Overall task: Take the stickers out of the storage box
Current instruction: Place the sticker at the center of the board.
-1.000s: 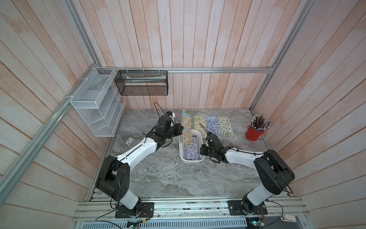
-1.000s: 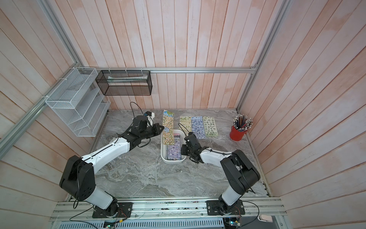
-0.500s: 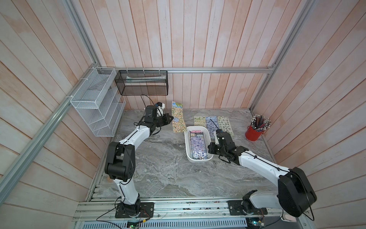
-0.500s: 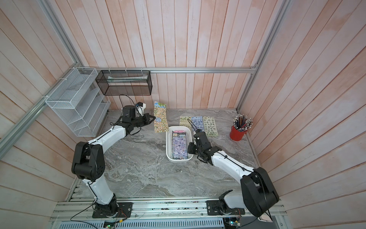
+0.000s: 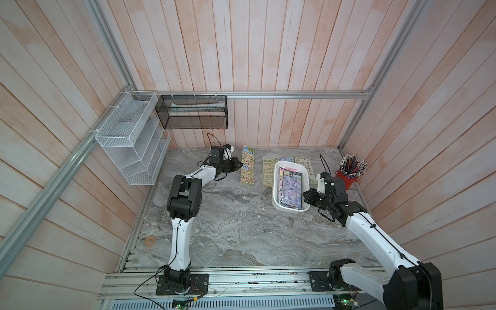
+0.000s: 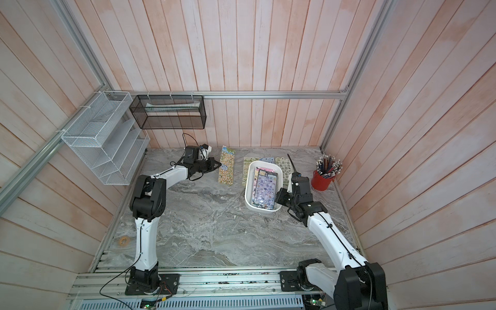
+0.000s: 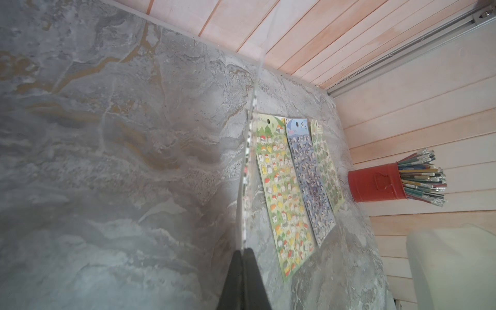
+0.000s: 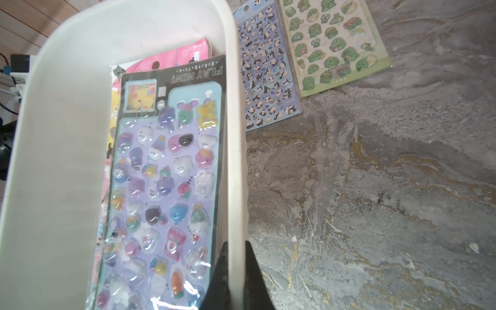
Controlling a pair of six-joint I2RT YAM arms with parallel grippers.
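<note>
1. At upper middle of both top views, your left gripper (image 5: 238, 167) has carried one sheet (image 5: 247, 169) clear of the box (image 5: 276, 188). A second ago it hung over the box; now it sits left of the laid-out sheets (image 5: 268, 171).
2. Its fingers (image 7: 236, 279) are clenched on the sheet's long edge. The left wrist view shows the sheet edge-on, so you cannot tell whether it touches the table (image 5: 228, 228) yet.
3. Right of centre, the box has moved rightward in the frame since a second ago. It now overlaps the laid-out sheets.
4. Your right gripper (image 5: 306, 197) is doing that: its fingers (image 8: 220, 276) pinch the box's wall, one inside and one outside.
5. Stickers (image 8: 166, 188) remain in the box, a purple sheet on top and pink ones beneath.
6. For the task, one more sheet is out, but it is not released and the box is far from empty.
7. Opening the left fingers looks like the next step.
8. Mind the box: lowering it onto the laid-out sheets could shift them.
</note>
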